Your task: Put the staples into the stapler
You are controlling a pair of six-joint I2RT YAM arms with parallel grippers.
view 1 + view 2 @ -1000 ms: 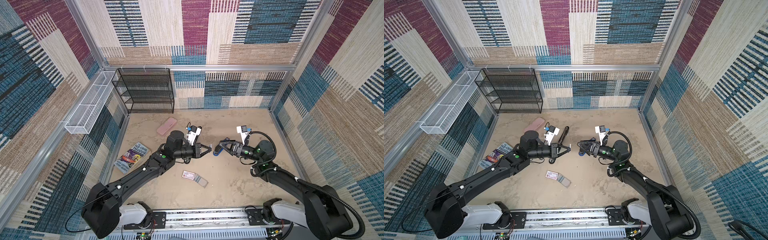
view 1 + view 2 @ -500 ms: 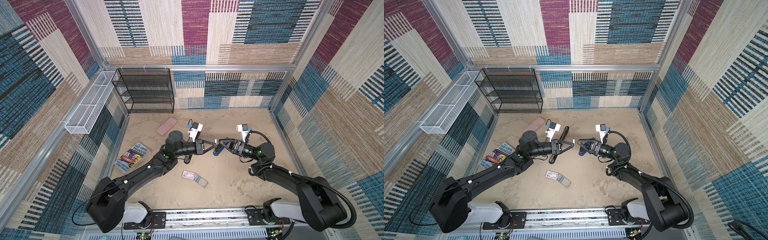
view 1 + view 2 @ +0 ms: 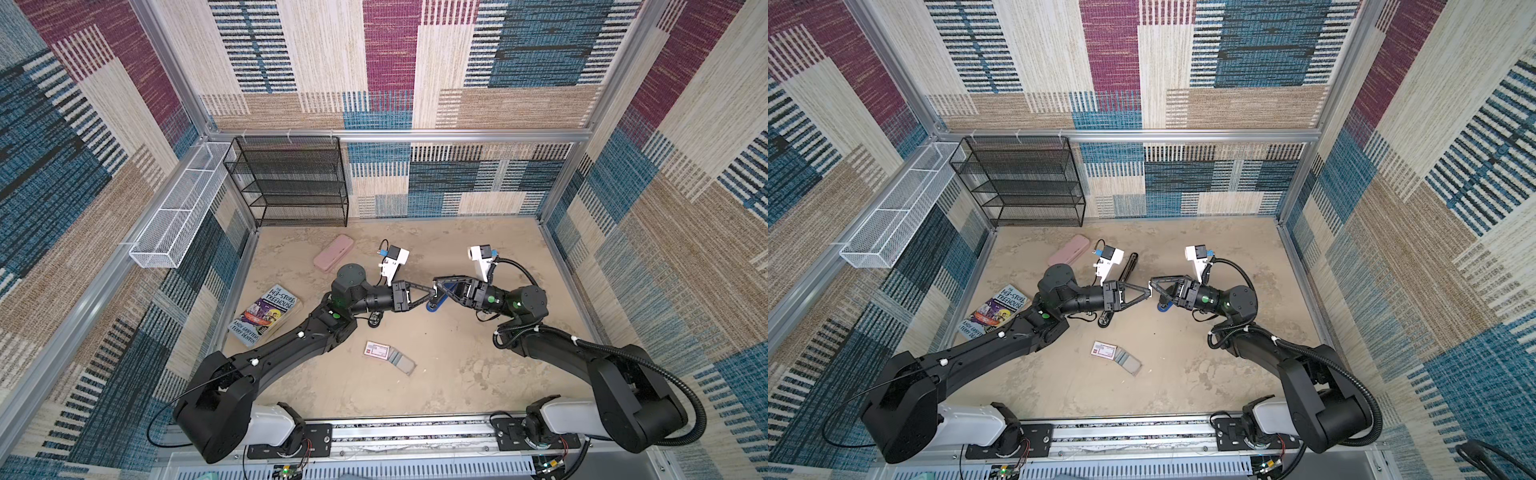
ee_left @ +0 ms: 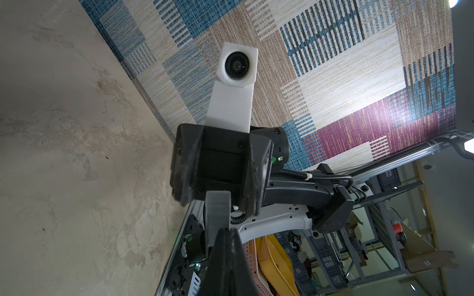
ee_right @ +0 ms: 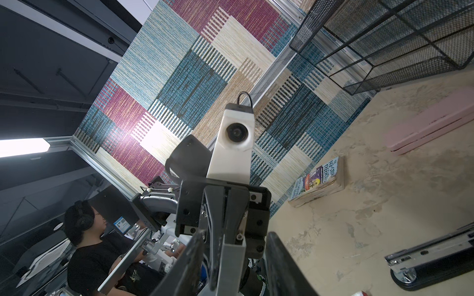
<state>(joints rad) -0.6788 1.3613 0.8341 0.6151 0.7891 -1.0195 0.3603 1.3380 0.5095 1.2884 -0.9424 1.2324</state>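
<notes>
Staple strip (image 4: 217, 208) hanging midair, left claw (image 3: 1145, 292) clamping it. Right claw (image 3: 1154, 286) sitting apart around its free end (handover step, probably). Stapler (image 3: 1128, 268) lying at 9 o'clock, staples box (image 3: 377, 350) at 6 on counter (image 3: 457, 395). Next: right pinching, left releasing.

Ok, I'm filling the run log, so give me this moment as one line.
phase: strip handover | left fingers: shut on staple strip | right fingers: open around strip | stapler: lying on table
</notes>
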